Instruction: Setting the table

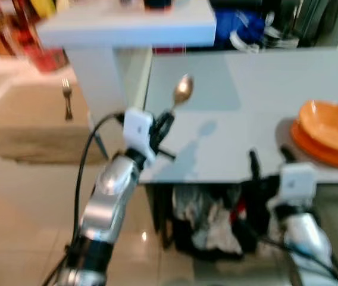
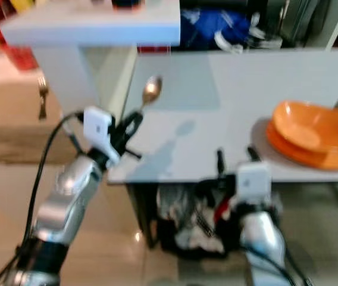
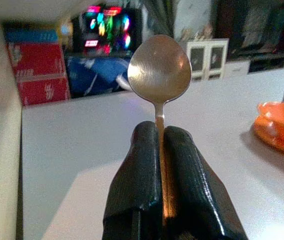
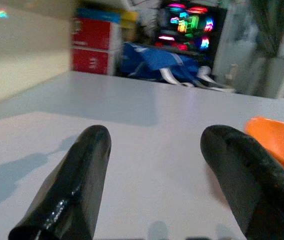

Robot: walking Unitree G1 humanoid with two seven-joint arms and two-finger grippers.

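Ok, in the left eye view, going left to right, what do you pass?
Fork → left gripper holding the spoon → right gripper → orange bowl on its plate.

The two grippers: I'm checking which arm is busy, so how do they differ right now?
The left gripper has its jaws shut on a spoon, bowl upward; the right gripper has its jaws open and holds nothing. The left one is raised above the white table near its left corner; the right sits low at the near edge, beside the orange bowl. Both point level, forward over the table.
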